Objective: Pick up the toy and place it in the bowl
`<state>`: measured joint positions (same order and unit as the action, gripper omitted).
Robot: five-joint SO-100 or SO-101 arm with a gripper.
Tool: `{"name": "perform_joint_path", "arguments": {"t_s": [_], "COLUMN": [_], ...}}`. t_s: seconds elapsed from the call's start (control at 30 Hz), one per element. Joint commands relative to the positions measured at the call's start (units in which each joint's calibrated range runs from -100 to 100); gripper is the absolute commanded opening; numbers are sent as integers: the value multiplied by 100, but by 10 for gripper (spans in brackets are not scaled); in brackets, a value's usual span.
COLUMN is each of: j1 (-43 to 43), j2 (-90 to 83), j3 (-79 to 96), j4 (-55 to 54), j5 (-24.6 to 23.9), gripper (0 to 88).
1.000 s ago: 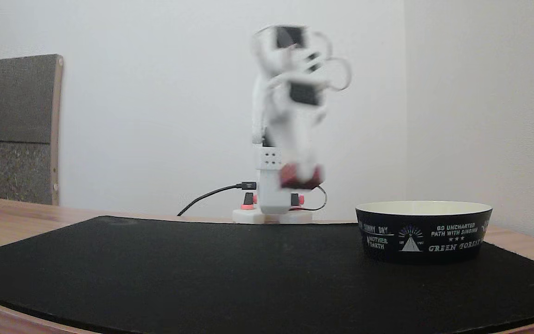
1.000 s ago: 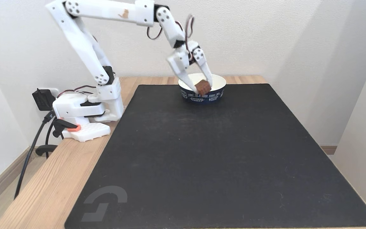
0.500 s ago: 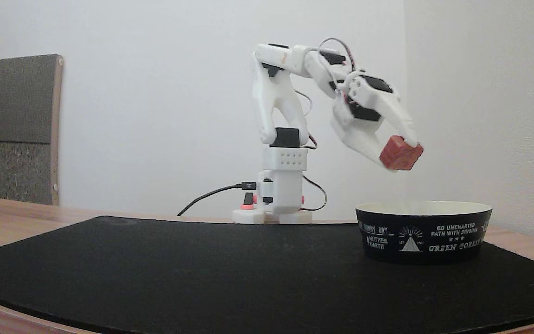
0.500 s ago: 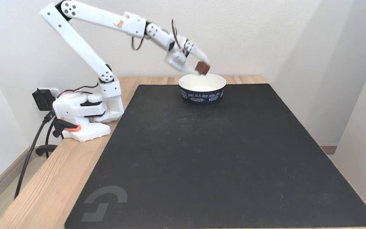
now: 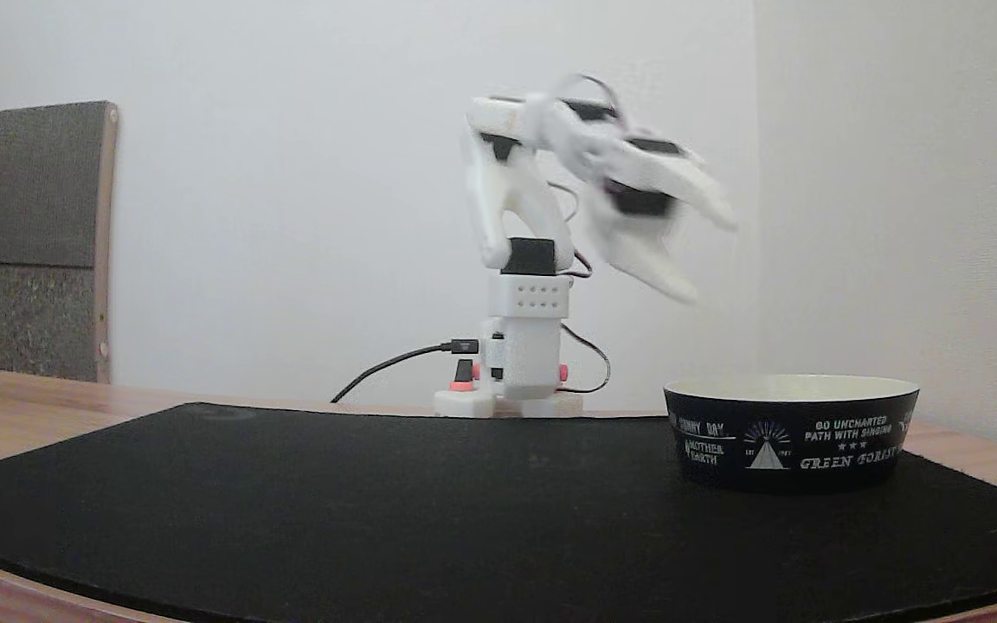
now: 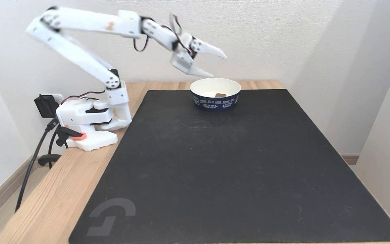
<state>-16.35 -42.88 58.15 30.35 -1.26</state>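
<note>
- Toy (image 6: 220,95) lies inside the bowl (image 6: 215,101), on its cream floor.
- Bowl sits on the black mat's (image 6: 235,162) far edge.
- Gripper (image 6: 218,65) hangs above the bowl, jaws spread wide, empty.
- Blurred in a fixed view, the gripper (image 5: 710,260) seems likewise parted.

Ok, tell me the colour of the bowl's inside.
Cream-white; the bowl shows it best in the fixed view looking down from above.

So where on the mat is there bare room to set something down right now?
Nearly all of the black mat is bare, from the bowl forward to the near edge. The wooden strip is free below the robot base. Crowded: the bowl corner, toy inside, open gripper overhead.
</note>
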Motion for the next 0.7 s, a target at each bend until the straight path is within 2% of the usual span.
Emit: {"name": "perform_joint_path", "arguments": {"t_s": [0.0,0.13,0.3,0.43,0.67], "j1": [1079,1506,1556,1447,1071], "j2": [-1869,-3469,-4962,-5712,-5654], "j3": [706,2563,3897,4050,4068], "j4": [1453,1817,2037,2537,2537], "j5": [22,27,-10,-25,-20], "gripper": [165,65,59,63,60]}}
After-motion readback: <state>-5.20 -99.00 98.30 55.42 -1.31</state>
